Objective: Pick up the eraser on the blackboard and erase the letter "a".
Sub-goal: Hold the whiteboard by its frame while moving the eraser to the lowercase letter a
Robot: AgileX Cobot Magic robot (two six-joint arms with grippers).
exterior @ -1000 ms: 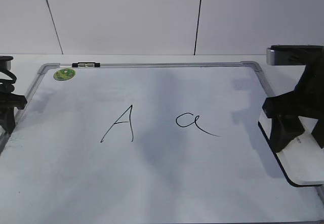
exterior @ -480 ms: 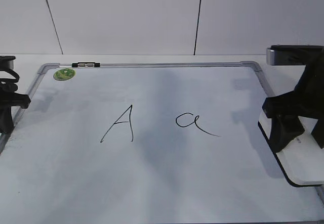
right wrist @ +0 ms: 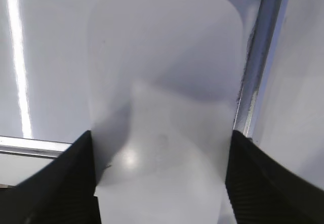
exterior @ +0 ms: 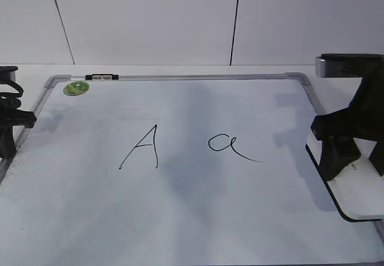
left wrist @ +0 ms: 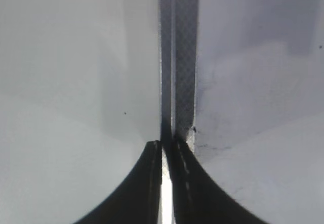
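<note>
The blackboard is a white board in a silver frame, lying flat. The letter "a" is written right of centre. The white eraser is at the board's right edge. My right gripper straddles it. In the right wrist view, both black fingers press flush against the sides of the eraser, which is held up above the board. My left gripper is at the board's left edge. Its jaws are pinched together on the thin frame rail.
A capital "A" is written left of the small letter. A green sticker and a small black-and-white marker sit at the board's far left corner. A white wall stands behind the table.
The left gripper has closed its jaws at the board's left frame and shifted slightly. The right gripper and the eraser have not moved.
</note>
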